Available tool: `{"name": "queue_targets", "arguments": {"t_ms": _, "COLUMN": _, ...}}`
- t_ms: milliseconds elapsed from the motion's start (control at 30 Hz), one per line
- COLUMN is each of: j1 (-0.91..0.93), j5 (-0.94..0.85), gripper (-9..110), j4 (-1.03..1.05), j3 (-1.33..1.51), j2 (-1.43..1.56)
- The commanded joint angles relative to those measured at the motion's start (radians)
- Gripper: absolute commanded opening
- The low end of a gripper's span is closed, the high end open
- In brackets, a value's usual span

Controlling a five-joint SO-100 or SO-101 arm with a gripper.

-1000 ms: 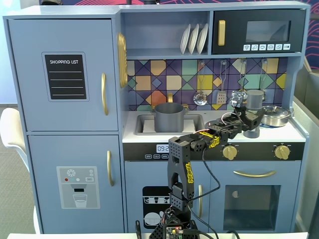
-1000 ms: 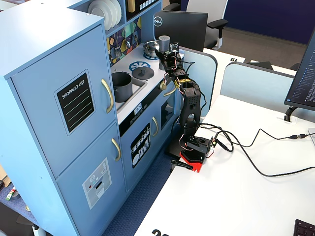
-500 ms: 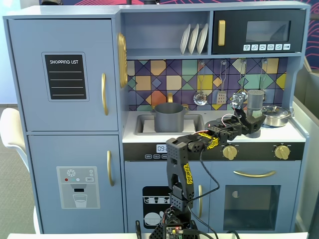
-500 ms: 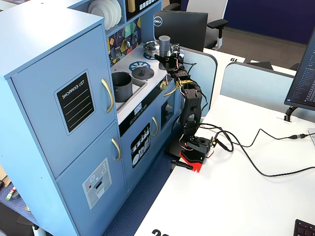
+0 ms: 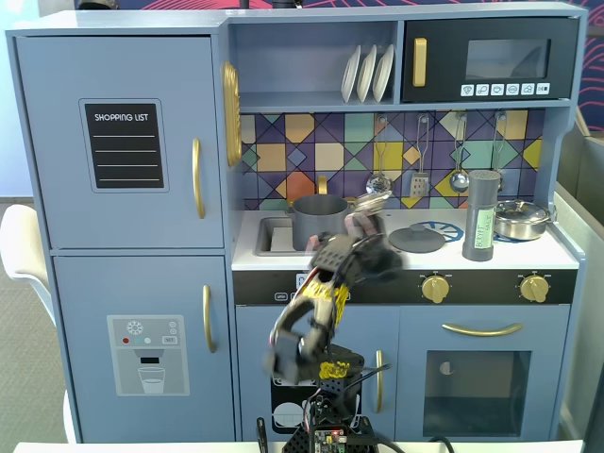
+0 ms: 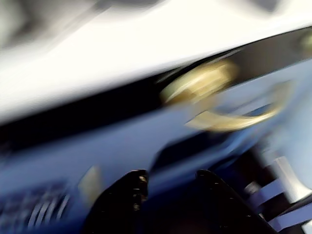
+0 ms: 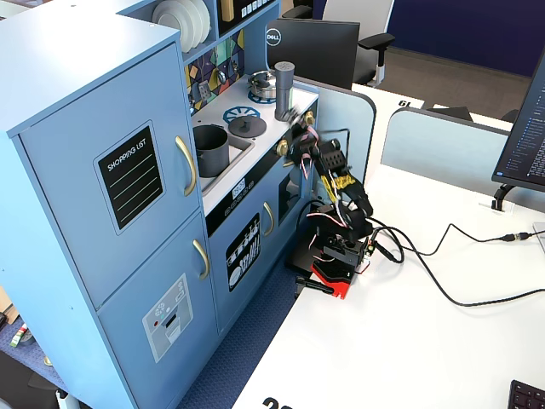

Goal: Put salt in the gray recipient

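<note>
The salt [image 5: 481,215] stands upright on the counter's right part, free of the arm, and shows as a slim gray cylinder [image 7: 283,89] in the side fixed view too. The gray recipient [image 5: 319,223] sits in the sink [image 7: 210,151]. My gripper [image 5: 370,209] is motion-blurred in front of the counter edge, between pot and salt, touching neither. In the wrist view the gripper [image 6: 168,176] is open, its dark fingers [image 6: 130,190] apart with nothing between them, facing the blue cabinet front.
A flat round gray lid [image 5: 416,239] lies on the stove between pot and salt. A shiny steel pan [image 5: 521,219] sits at the far right. Gold knobs [image 5: 435,288] and the oven handle [image 6: 234,119] stick out of the cabinet front close to the arm.
The gripper has let go of the salt, which now stands alone on the counter. The arm has folded back fast, leftward and down, away from the counter.
</note>
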Motion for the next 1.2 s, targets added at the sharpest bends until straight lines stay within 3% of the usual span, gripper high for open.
{"name": "queue_targets", "arguments": {"t_ms": 0, "j1": -0.215, "j5": -0.005, "gripper": 0, "j4": 0.147, "j3": 0.137, "j2": 0.133}}
{"name": "queue_targets", "arguments": {"t_ms": 367, "j1": -0.540, "j5": 0.304, "gripper": 0, "j4": -0.008, "j3": 0.744, "j2": 0.351}}
{"name": "queue_targets", "arguments": {"t_ms": 467, "j1": -0.560, "j5": 0.275, "gripper": 0, "j4": -0.002, "j3": 0.836, "j2": 0.376}}
{"name": "queue_targets", "arguments": {"t_ms": 1167, "j1": -0.569, "j5": 0.279, "gripper": 4, "j4": 0.032, "j3": 0.857, "j2": 0.377}}
